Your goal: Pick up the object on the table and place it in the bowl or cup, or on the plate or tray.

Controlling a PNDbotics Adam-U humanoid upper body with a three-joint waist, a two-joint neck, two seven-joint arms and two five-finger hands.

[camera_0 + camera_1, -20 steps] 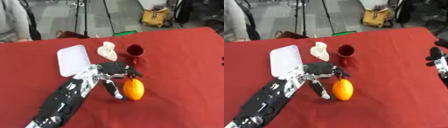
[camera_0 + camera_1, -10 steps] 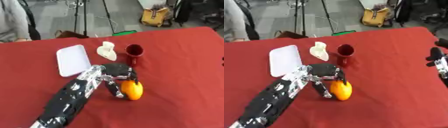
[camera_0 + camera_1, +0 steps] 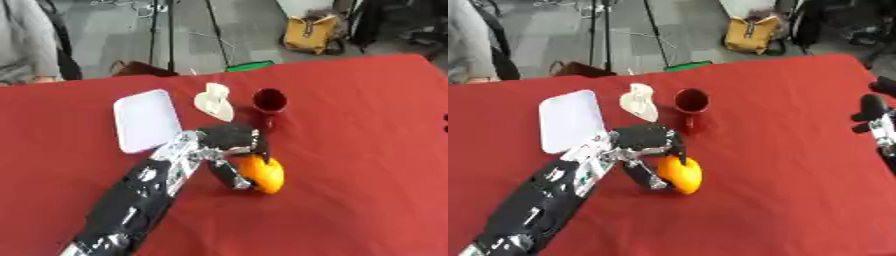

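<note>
A red cloth covers the bench (image 3: 350, 130) from the near edge up to its far edge. Nearest to us, the robot's left arm comes in from the lower left, black with silvery glints, slanting up toward the middle of the bench. At its end the left hand (image 3: 229, 145) sits over the orange (image 3: 261, 173), which lies on the red cloth a little right of centre. The fingers curl down around the fruit: one dark finger runs down its top on the far side, and the thumb reaches down along its left side, touching it. So the hand is closed around the orange, which looks to be resting on the cloth, though I cannot tell for sure.

Over at the right edge, in the right eye view, the right hand (image 3: 875, 116) shows only in part, a few dark fingers pointing upward, relaxed and holding nothing.

Just beyond the left hand stands a dark red cup (image 3: 269, 101), upright, near the orange but apart from it. Left of the cup lies a small cream-white object (image 3: 214, 101), whose shape I cannot make out clearly. Further left is a white rectangular tray (image 3: 144, 120), lying flat, its near corner close beside the left wrist.

Past the bench the floor is grey. A yellow bag (image 3: 311, 35) sits on it at the back right, and thin black tripod legs (image 3: 169, 30) stand at the back left.
</note>
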